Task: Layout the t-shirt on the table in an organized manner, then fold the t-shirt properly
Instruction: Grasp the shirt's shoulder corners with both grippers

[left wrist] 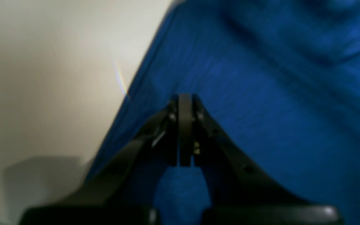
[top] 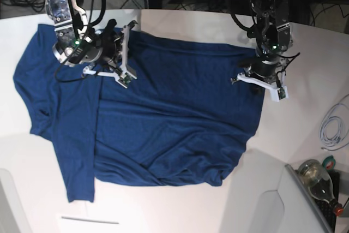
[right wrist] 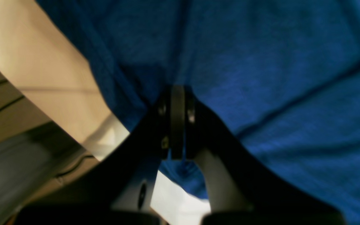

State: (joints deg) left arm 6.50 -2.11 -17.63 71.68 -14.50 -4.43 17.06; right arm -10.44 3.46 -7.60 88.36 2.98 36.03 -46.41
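Gripping the shirt [top: 174, 118] with both hands, left [top: 260, 76] and right [top: 112, 53] each pinched closed on its far edge, I judged even, slow tension best; it lay spread but rumpled on the worktop [top: 305, 129].

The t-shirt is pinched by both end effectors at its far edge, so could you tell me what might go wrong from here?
1. The t-shirt is bunched along its near hem; pulling may set those wrinkles.
2. The left end effector and right end effector pinch thin fabric, which could slip out.
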